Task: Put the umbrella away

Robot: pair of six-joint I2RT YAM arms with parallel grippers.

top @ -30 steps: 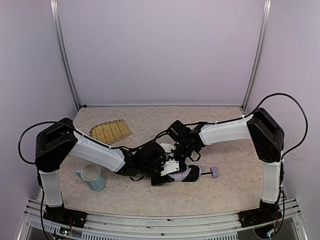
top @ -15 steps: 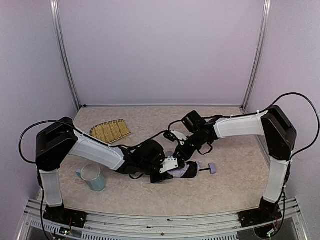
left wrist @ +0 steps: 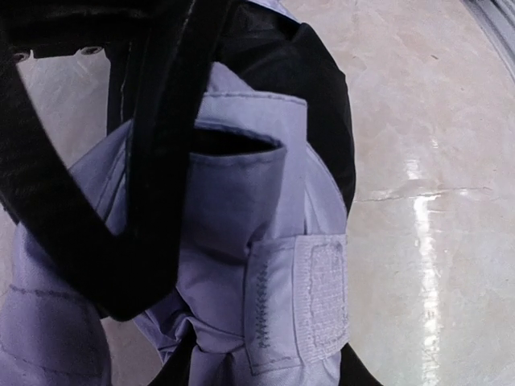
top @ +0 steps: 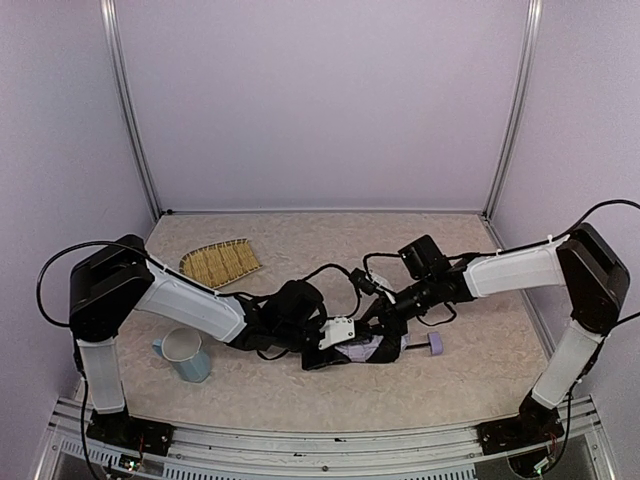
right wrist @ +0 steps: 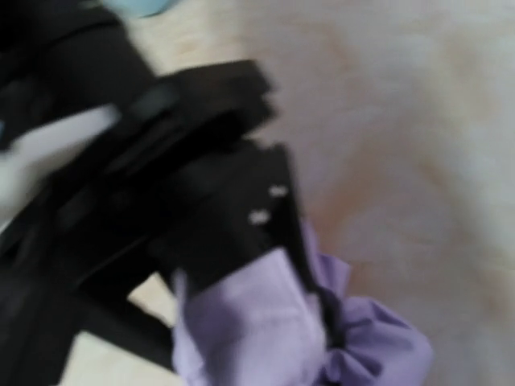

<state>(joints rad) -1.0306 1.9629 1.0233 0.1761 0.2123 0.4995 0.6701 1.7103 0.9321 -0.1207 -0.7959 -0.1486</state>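
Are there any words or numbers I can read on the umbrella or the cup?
None: no word, number or logo shows anywhere. The umbrella and its strap are plain, the cup and woven mat bear nothing, and the right wrist view is too blurred to read.

We look down from above the near edge over the whole tabletop [top: 350,235]. Both wrist cameras sit very close; all three views share the umbrella [top: 372,350].
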